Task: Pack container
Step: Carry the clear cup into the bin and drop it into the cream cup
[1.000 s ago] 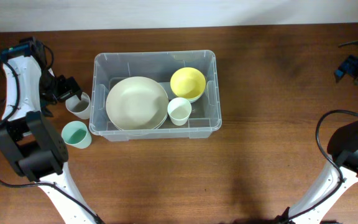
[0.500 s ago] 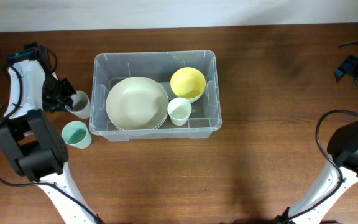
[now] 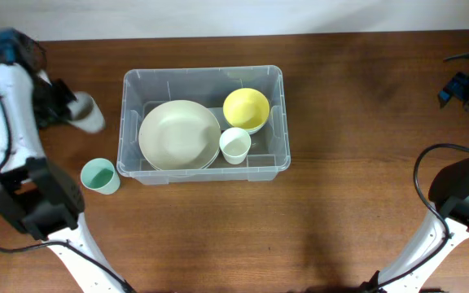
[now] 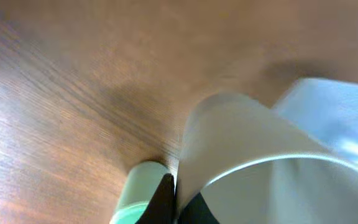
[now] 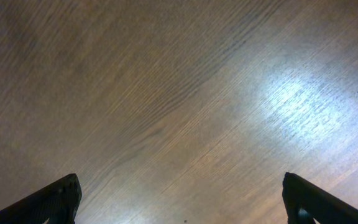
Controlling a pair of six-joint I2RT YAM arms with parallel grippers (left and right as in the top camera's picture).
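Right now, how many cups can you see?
3: a grey cup held in the left fingers, a green cup on the table beside the tub, a white cup inside the tub.

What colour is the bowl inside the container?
Bright yellow; the bowl in the container shows best in the overhead view.

Bright, even light on the brown wooden table (image 3: pixel 357 203), soft shadow around the large clear plastic tub (image 3: pixel 202 73). The pale grey cup (image 3: pixel 86 114) is smeared overhead — unfocused in the left wrist view. White glare marks the right wrist view.
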